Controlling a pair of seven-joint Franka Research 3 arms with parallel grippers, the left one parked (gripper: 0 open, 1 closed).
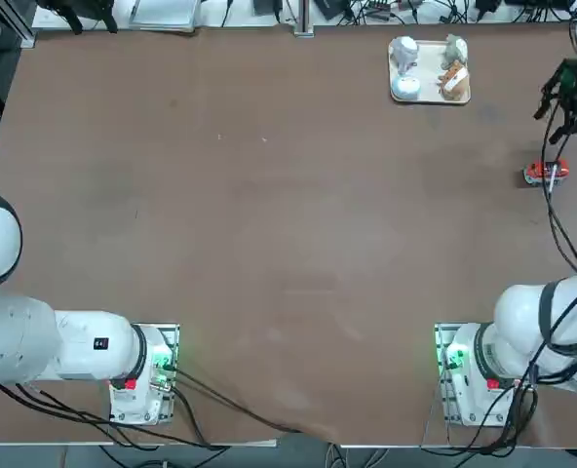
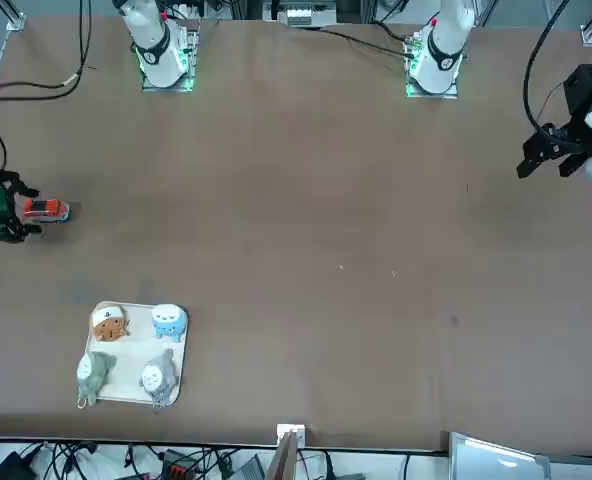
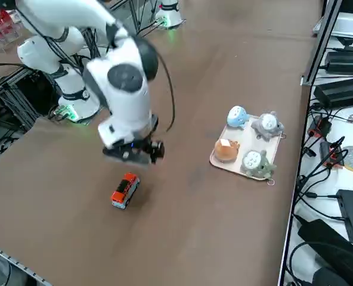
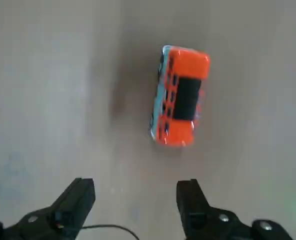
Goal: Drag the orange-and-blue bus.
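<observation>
The orange-and-blue bus (image 1: 545, 173) is a tiny red-orange toy with pale blue lower trim, lying on the brown table near its right edge. It also shows as the bus (image 2: 44, 209), the bus (image 3: 124, 190) and the bus (image 4: 179, 96). My right gripper (image 4: 135, 192) hovers above the table just short of the bus, open, with nothing between its fingers. From the side, the gripper (image 3: 145, 154) hangs a little above and beyond the toy, not touching it. It appears too as the gripper (image 1: 559, 97) and the gripper (image 2: 8, 210).
A pale tray (image 1: 430, 58) at the far side of the table holds several small figurines, among them an orange-and-tan one; it shows as the tray (image 2: 131, 365) and the tray (image 3: 243, 140). Cables and equipment line the table's far and right edges.
</observation>
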